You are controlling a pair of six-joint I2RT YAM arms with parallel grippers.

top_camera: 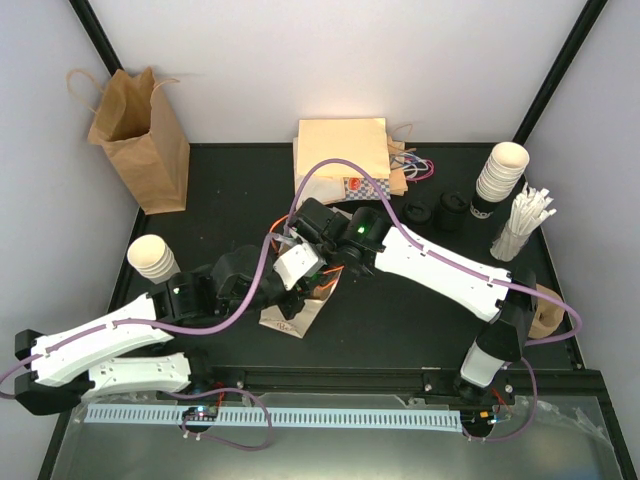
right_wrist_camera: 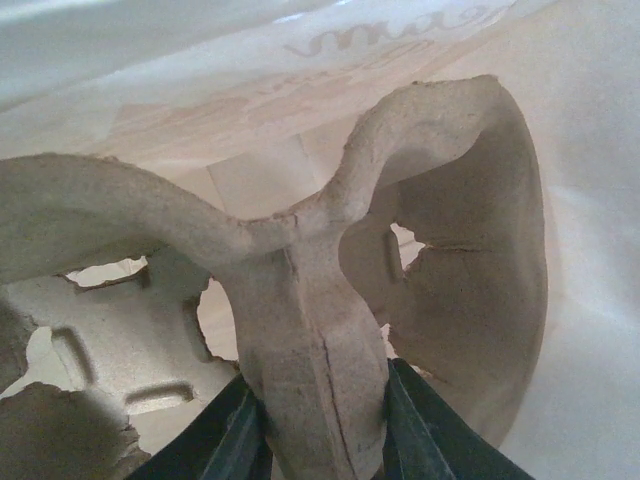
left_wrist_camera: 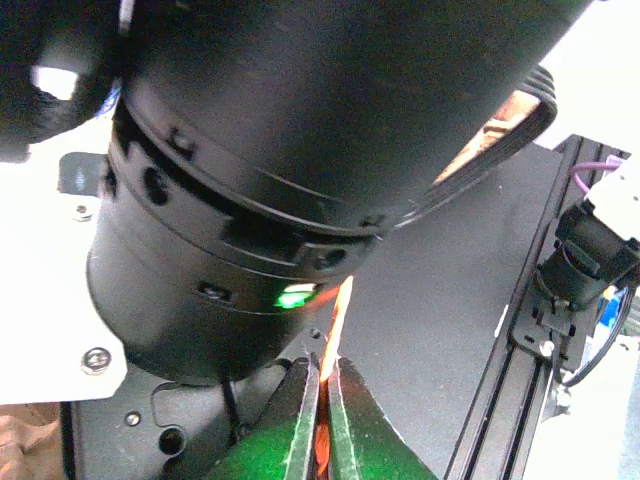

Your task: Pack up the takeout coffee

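Your right pincer (right_wrist_camera: 325,420) clamped the carrier (right_wrist_camera: 300,300) inside the bag (top_camera: 290,320); your left pincer (left_wrist_camera: 322,400) pinched an orange strip (left_wrist_camera: 338,320). The coffee (top_camera: 452,208) seemingly stood at 2 o'clock from both, nearer the right.

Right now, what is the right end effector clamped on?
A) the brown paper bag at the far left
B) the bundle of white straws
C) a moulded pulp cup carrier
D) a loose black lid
C: in the right wrist view, the right end effector has its fingers pressed on either side of the central ridge of the grey pulp cup carrier, with pale bag paper around it.
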